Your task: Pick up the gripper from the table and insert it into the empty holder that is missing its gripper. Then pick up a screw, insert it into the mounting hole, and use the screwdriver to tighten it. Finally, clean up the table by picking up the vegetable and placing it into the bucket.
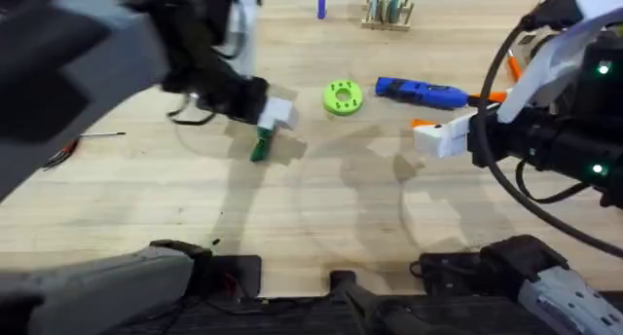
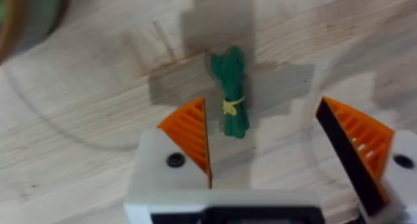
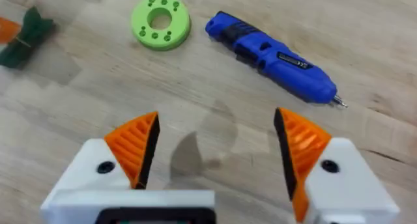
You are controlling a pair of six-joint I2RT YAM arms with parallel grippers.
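- The left gripper (image 2: 264, 149) hangs over the tabletop (image 1: 321, 208), spread wide and gripping nothing.
- The vegetable (image 2: 230, 94) lies flat between its orange pads (image 2: 189, 129), nearer one pad, untouched.
- A lime-green disc (image 1: 342, 96) sits mid-table, a blue screwdriver (image 1: 421, 93) just beside it.
- The holder (image 1: 387, 8) stands at the far edge.
- The right gripper (image 3: 215, 149) hovers wide open, empty.
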